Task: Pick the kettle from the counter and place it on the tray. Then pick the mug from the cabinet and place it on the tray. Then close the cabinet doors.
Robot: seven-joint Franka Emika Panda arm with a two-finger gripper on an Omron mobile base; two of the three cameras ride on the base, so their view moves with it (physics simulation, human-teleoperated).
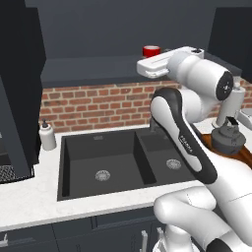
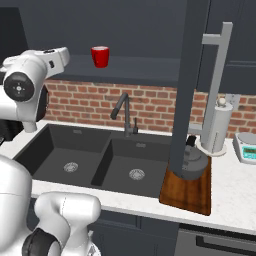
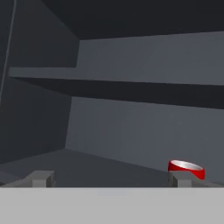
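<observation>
The red mug [image 1: 151,50] [image 2: 100,56] stands on the lower shelf of the open dark cabinet [image 1: 93,69]. In the hand view my gripper [image 3: 111,179] is open and faces into the cabinet with nothing between its fingers. There the mug [image 3: 186,168] peeks up just behind the right fingertip [image 3: 180,180], off to the side of the gap. The dark kettle [image 1: 228,138] [image 2: 193,162] sits on the wooden tray [image 1: 244,158] [image 2: 187,192] on the white counter [image 2: 227,200]. An open cabinet door [image 2: 187,85] partly covers the kettle in the right base view.
A black double sink [image 1: 123,160] with a faucet [image 2: 126,115] lies below the cabinet. The other open door [image 1: 19,88] hangs at the left, beside a soap bottle [image 1: 47,135]. A paper-towel roll [image 2: 217,127] and a scale [image 2: 246,147] stand right of the tray.
</observation>
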